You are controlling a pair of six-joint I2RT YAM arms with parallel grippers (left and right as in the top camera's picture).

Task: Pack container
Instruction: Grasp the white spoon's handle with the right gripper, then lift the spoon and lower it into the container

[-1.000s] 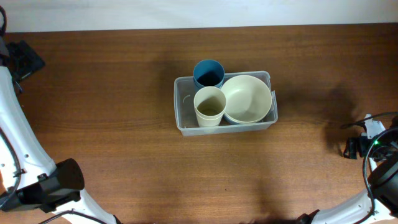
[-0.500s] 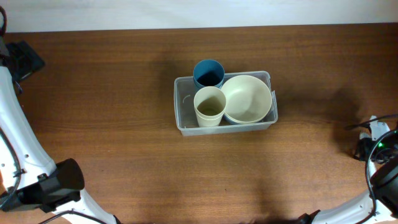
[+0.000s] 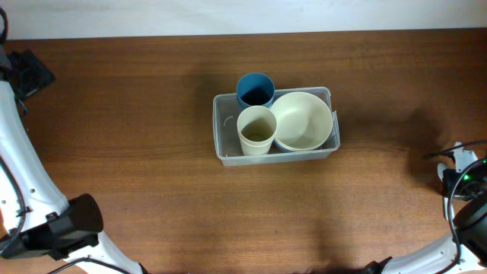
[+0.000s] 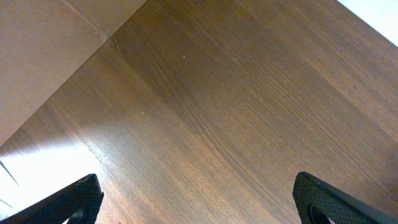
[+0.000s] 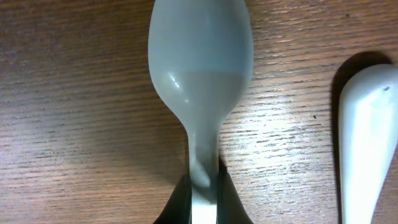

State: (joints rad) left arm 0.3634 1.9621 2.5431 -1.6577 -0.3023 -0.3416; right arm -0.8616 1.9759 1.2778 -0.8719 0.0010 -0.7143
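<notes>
The clear plastic container (image 3: 222,144) stands mid-table. It holds a blue cup (image 3: 255,90), a cream cup (image 3: 256,129) and a cream bowl (image 3: 301,120). At the table's far right, my right gripper (image 5: 204,199) is shut on the handle of a pale grey spoon (image 5: 200,56) that lies on the wood, bowl end pointing away from the jaws. A white spoon (image 5: 367,137) lies beside it to the right. My left gripper (image 4: 199,198) hangs open over bare wood at the far left, with nothing between its fingers.
The left arm's white links (image 3: 23,183) run down the left edge of the table. The right arm (image 3: 464,205) fills the lower right corner. In the left wrist view a pale surface (image 4: 43,56) borders the table edge.
The right gripper's jaws have closed onto the grey spoon's handle, and the gripper has edged slightly right. The left arm and the container have not moved.
</notes>
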